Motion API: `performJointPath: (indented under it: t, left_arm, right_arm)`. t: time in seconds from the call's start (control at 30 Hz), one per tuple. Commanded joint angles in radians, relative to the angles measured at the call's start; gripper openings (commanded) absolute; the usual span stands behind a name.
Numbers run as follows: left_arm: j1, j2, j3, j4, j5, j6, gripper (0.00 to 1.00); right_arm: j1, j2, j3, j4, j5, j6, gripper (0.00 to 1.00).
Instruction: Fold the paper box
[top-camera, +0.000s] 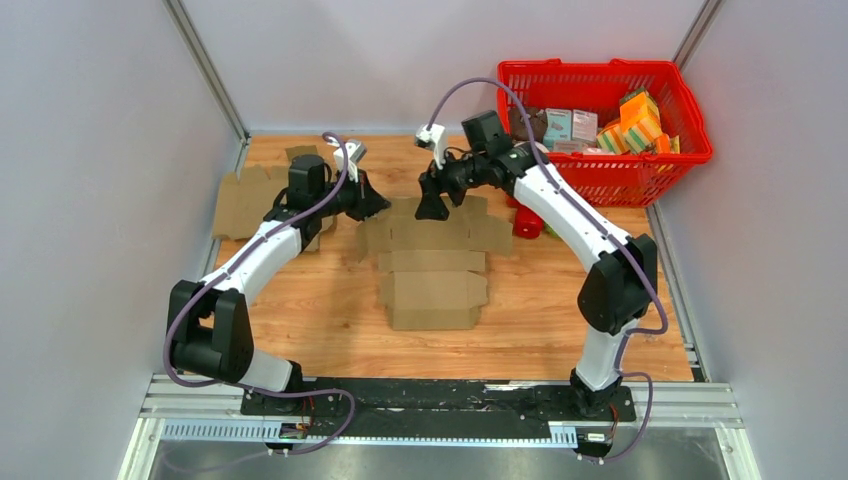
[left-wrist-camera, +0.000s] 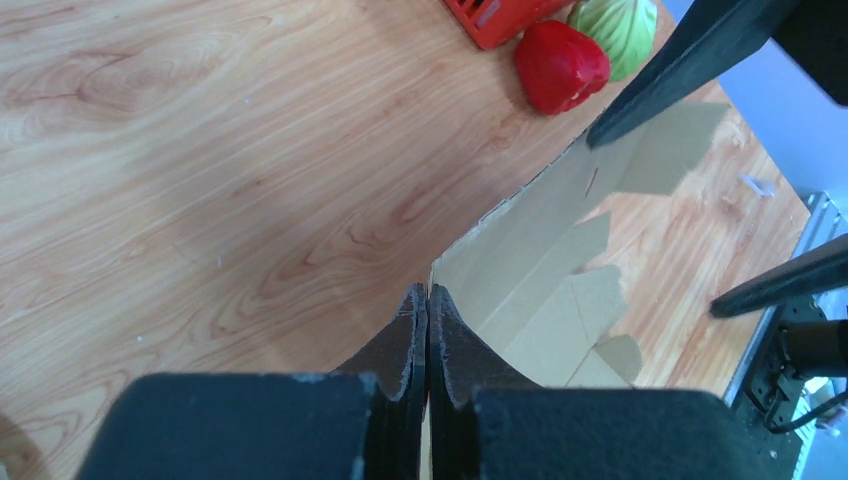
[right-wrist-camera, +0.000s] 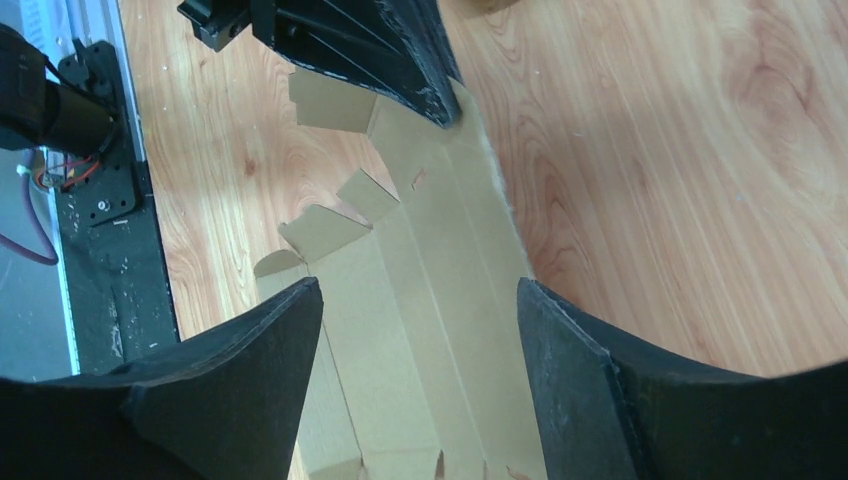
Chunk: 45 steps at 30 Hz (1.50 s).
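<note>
In red basket (top-camera: 622, 172): cartons (top-camera: 572, 126) | left jaws pinch paper box (top-camera: 435, 268) | right jaws wide, empty

- The right gripper (right-wrist-camera: 418, 292) hangs above the wooden table (right-wrist-camera: 690, 190), its black jaws spread wide and not touching anything.
- Below the gap between them is the paper box (right-wrist-camera: 400, 360), an unfolded brown blank scored with long crease lines.
- Small cut flaps (right-wrist-camera: 325, 225) stick out from the side of the blank that faces the table's edge.
- At the far end of the blank, the left gripper (right-wrist-camera: 442, 102) has its jaws pressed together on the corner of the cardboard.
- A black rail (right-wrist-camera: 105, 260) runs along the table's edge and carries a dark motor housing (right-wrist-camera: 45, 95) with thin red and black wires.
</note>
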Motion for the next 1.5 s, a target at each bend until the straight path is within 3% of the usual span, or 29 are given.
performJointPath:
  t: [0.0, 0.1, 0.4, 1.07, 1.33, 1.47]
  left_arm:
    - [-0.002, -0.028, 0.051, -0.004, 0.056, 0.039, 0.0]
    - [-0.004, -0.032, 0.045, -0.001, 0.071, 0.034, 0.0]
    - [-0.011, -0.051, 0.048, -0.053, 0.055, 0.071, 0.0]
    - [-0.016, -0.032, 0.068, -0.083, 0.113, 0.137, 0.0]
    - [-0.016, -0.032, 0.074, -0.075, 0.125, 0.132, 0.0]
    - [-0.016, -0.039, 0.076, -0.081, 0.128, 0.133, 0.0]
  right_arm:
    - [0.033, 0.076, 0.109, -0.141, 0.063, -0.079, 0.71]
    - [0.039, 0.1, 0.132, -0.14, 0.114, -0.081, 0.68]
    - [0.041, 0.078, 0.159, -0.107, 0.195, -0.108, 0.76]
    - [0.001, 0.305, 0.426, -0.302, 0.004, -0.343, 0.71]
    - [0.006, 0.297, 0.383, -0.281, -0.069, -0.349, 0.54]
    - [0.006, 0.31, 0.405, -0.285, -0.096, -0.352, 0.53]
